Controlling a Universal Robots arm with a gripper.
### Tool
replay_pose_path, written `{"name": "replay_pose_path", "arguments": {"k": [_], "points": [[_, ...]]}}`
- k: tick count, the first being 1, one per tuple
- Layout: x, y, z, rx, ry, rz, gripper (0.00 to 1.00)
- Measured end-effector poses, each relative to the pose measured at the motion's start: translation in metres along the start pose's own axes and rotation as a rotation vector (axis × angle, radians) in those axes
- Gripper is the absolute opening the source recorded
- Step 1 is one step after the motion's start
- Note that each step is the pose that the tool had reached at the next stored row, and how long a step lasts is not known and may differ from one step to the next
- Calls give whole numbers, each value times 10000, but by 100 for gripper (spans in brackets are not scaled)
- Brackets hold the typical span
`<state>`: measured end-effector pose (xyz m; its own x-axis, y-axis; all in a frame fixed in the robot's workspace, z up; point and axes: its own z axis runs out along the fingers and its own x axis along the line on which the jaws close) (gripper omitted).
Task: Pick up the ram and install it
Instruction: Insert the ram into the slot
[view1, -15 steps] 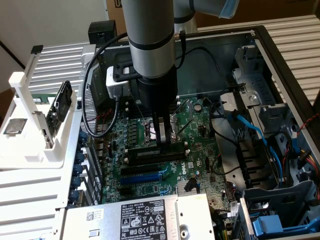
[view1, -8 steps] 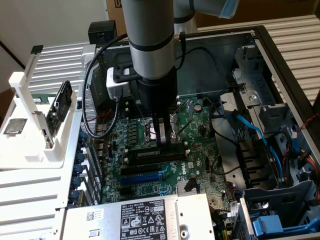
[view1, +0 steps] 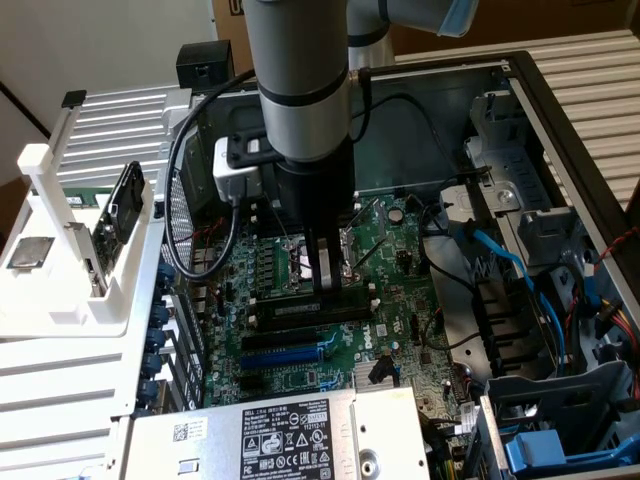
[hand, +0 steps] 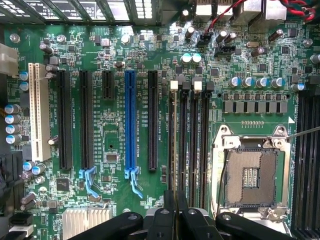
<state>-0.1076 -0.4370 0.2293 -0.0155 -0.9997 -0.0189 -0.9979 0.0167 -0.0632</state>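
The ram (view1: 300, 312) is a long dark stick with a pale label. It stands on edge in a black memory slot on the green motherboard (view1: 390, 300), beside the other slots. In the wrist view the ram (hand: 173, 140) shows edge-on as a thin strip running from a white end clip (hand: 174, 85) down to my fingertips. My gripper (view1: 322, 285) comes straight down from the arm onto the stick's upper edge. Its two black fingers (hand: 169, 215) stand almost together, and the gripper (hand: 175, 199) is shut on that edge.
A blue expansion slot (hand: 130, 125) lies parallel to the memory slots, with the bare CPU socket (hand: 250, 175) on their other side. Blue cables (view1: 500, 260) and drive bays crowd the exterior view's right. A white parts stand (view1: 60, 250) sits outside the case, and the power supply (view1: 290, 435) is at the front.
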Motion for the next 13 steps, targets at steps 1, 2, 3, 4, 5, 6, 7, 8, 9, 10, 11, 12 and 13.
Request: {"name": "replay_pose_path", "arguments": {"k": [1, 2, 3, 4, 5, 6, 7, 8, 9, 10, 11, 12, 13], "points": [[0, 0, 6, 0, 0, 0, 12], [0, 1, 12, 1, -3, 0, 12], [0, 1, 19, 0, -1, 0, 12], [1, 2, 29, -1, 1, 0, 12], [1, 2, 31, -1, 2, 0, 12], [1, 2, 36, 0, -1, 0, 12], [1, 3, 41, 1, -1, 0, 12], [1, 3, 42, -1, 2, 0, 12], [1, 3, 42, -1, 2, 0, 12], [1, 3, 42, -1, 1, 0, 12], [1, 3, 43, 0, 0, 0, 12], [1, 3, 43, 0, 0, 0, 12], [1, 3, 43, 0, 0, 0, 12]]}}
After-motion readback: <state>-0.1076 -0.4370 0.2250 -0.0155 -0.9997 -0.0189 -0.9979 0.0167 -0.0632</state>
